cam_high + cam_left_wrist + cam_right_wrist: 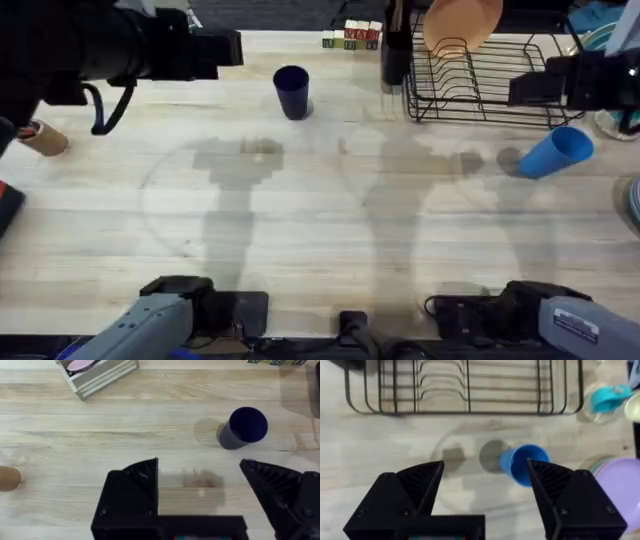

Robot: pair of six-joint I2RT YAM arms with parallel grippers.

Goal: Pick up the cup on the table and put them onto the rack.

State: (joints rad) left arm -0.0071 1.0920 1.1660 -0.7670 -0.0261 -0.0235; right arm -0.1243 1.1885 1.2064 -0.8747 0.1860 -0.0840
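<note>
Cups are not on the rack (480, 75) yet. One dark blue cup (291, 91) stands far on the table; one light blue cup (556, 152) stands near the rack's right corner. Both the left gripper (200, 492) and right gripper (485, 490) hover, fingers spread, holding nothing.

No legible txt showing anywhere. Small blocks (351, 36) at the counter's (300, 220) far edge are carrying marks, too small to read; white label (578, 325) on right arm base is unreadable too.
</note>
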